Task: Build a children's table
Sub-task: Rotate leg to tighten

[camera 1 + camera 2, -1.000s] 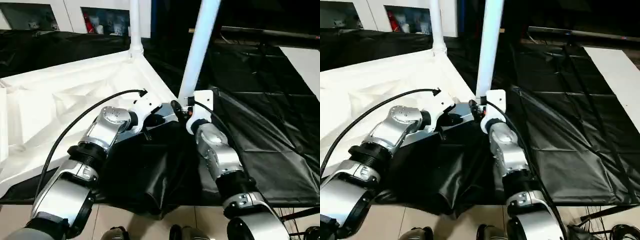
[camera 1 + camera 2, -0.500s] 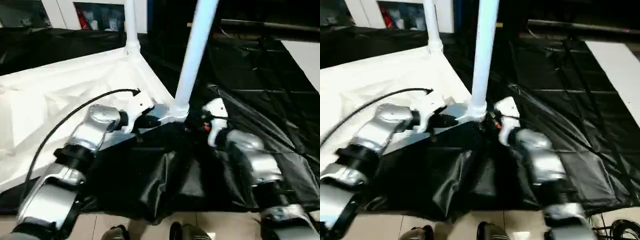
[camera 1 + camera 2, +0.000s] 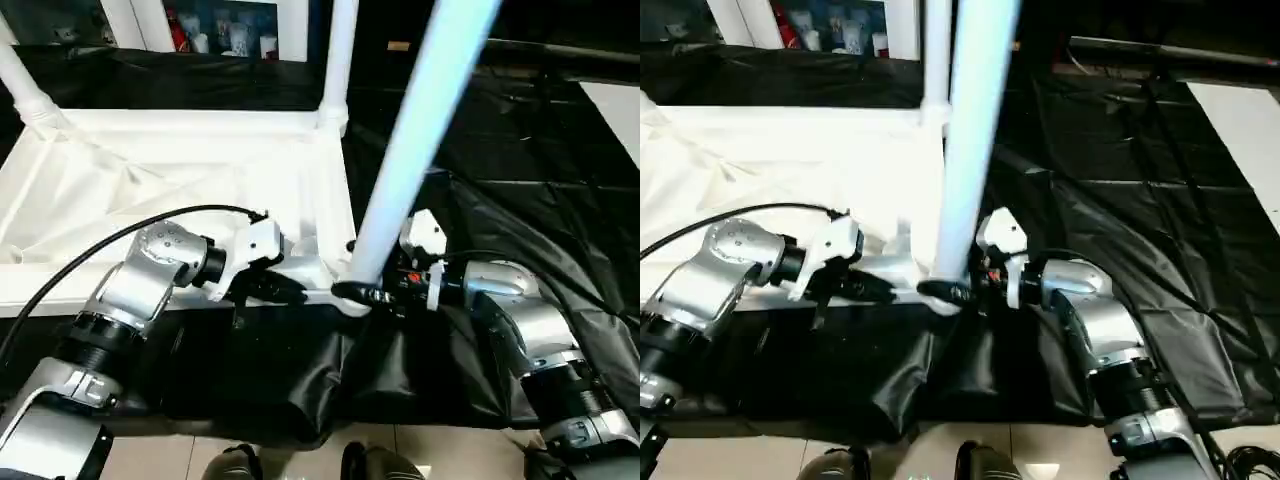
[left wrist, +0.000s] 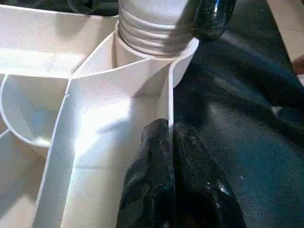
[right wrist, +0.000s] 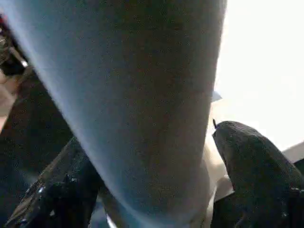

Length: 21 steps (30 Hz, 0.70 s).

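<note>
A black plastic sheet [image 3: 520, 200] covers the table around the work, crumpled into folds right under the robot's forearms. Behind it stands a white cabinet [image 3: 215, 25] with glass doors, and a flat white board [image 3: 620, 120] lies off to the right on the sheet.

The tabletop [image 3: 180, 180] lies upside down on the sheet, ribbed underside up, ahead and to the left of the robot. Three legs rise from its corners: the far legs [image 3: 338, 60] stand at the back, one at the far left [image 3: 25, 85], and the near leg [image 3: 420, 140] comes up out of the near right corner socket [image 4: 156, 52], leaning toward the right and crossing the middle of the scene, so it hides part of what lies behind.

The left gripper [image 4: 168, 142] reaches in from the left along the tabletop's near edge; its fingers are pinched tight on the thin rim wall just beside that socket. The right gripper [image 5: 152, 180] comes in from the other side at the foot of the near leg, fingers [image 5: 256, 166] spread wide on either side of the tube, close against it.
</note>
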### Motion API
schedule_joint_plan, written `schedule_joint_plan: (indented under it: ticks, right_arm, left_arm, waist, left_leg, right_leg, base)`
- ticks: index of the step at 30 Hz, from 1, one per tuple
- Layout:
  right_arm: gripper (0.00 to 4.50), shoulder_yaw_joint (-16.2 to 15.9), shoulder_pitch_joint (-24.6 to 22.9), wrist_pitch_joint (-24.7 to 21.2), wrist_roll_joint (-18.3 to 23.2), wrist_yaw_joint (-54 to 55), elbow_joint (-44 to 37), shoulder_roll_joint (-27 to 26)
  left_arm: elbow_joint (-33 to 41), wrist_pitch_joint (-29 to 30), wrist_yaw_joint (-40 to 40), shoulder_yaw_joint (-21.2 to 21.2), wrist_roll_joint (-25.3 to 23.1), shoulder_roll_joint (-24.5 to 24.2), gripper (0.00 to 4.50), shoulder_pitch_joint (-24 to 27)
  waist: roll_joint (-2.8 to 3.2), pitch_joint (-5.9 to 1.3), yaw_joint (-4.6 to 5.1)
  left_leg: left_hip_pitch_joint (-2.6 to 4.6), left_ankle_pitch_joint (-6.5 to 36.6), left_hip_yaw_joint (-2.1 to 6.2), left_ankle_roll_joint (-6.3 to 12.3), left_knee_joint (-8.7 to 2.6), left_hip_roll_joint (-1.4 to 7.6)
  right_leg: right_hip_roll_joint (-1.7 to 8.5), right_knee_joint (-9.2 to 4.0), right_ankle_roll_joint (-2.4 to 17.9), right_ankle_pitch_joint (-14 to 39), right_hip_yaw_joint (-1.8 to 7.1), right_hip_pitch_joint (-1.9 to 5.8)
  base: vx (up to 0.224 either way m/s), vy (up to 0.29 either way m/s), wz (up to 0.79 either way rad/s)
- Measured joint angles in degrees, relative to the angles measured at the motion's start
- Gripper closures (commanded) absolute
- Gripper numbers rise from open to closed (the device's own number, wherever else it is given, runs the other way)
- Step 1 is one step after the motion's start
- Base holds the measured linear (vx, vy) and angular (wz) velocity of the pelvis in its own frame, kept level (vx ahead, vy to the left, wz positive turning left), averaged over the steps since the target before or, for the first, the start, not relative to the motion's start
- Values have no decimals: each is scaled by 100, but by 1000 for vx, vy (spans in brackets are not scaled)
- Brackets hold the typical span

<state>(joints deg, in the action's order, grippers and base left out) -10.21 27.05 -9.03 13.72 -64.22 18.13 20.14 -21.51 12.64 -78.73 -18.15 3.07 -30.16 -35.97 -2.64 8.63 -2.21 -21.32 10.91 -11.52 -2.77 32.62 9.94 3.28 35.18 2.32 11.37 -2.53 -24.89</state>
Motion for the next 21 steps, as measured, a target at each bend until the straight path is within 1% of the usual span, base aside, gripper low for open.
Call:
schedule_joint_plan:
  ticks: [6, 12, 13, 14, 17, 18, 19, 21]
  right_arm:
    - [75, -154, -4, 136, -118, -82, 8, 124]
    - [75, -158, -4, 252, -230, -125, 70, 145]
    - [91, -158, -4, 288, -231, -108, 101, 139]
    - [91, -158, -4, 298, -230, -106, 120, 134]
    - [118, -166, -4, 299, -223, -122, 123, 108]
    - [136, -166, -4, 299, -222, -129, 123, 94]
    - [136, -166, -4, 299, -221, -134, 123, 90]
    - [153, -167, -3, 298, -222, -135, 123, 84]
  left_arm:
    - [69, 88, -37, -18, 6, -46, 450, 11]
    - [79, 107, -37, -19, 7, -57, 450, 13]
    - [79, 110, -37, -18, 6, -57, 450, 13]
    - [79, 111, -36, -18, 6, -57, 450, 13]
    - [79, 117, -32, -15, 3, -65, 450, 12]
    - [79, 120, -32, -15, 3, -69, 450, 12]
    - [79, 122, -31, -14, 3, -71, 450, 12]
    - [79, 128, -29, -11, 1, -72, 450, 12]
  waist:
    - [-1, 0, 10]
    - [-3, -2, 15]
    - [-3, -2, 16]
    - [-3, -2, 16]
    - [-3, -2, 17]
    - [-3, -2, 17]
    - [-3, -2, 17]
    - [-3, -2, 17]
  left_leg:
    - [0, -1, 0, 1, 2, 1]
    - [0, -1, 1, 2, 8, 3]
    - [0, -1, 1, 2, 9, 3]
    - [0, -1, 1, 2, 11, 3]
    - [0, -1, 1, 2, 16, 3]
    - [0, -1, 1, 2, 18, 3]
    - [0, -1, 1, 2, 20, 3]
    - [0, -1, 2, 2, 26, 4]
  right_leg:
    - [0, 6, 0, 0, -2, -2]
    - [-1, 13, 0, 0, -3, -2]
    - [0, 15, 0, 0, -3, -2]
    - [0, 16, 0, 0, -3, -2]
    - [-1, 20, 0, 0, -3, -2]
    - [-1, 22, 0, 0, -2, -2]
    - [0, 24, 0, 0, -2, -2]
    - [-1, 29, 0, 0, -2, -2]
  base:
    - [0, 0, 0]
    - [0, 0, 0]
    - [0, 0, 0]
    - [0, 0, 0]
    - [0, 0, 0]
    - [0, 0, 0]
    - [0, 0, 0]
    - [0, 0, 0]
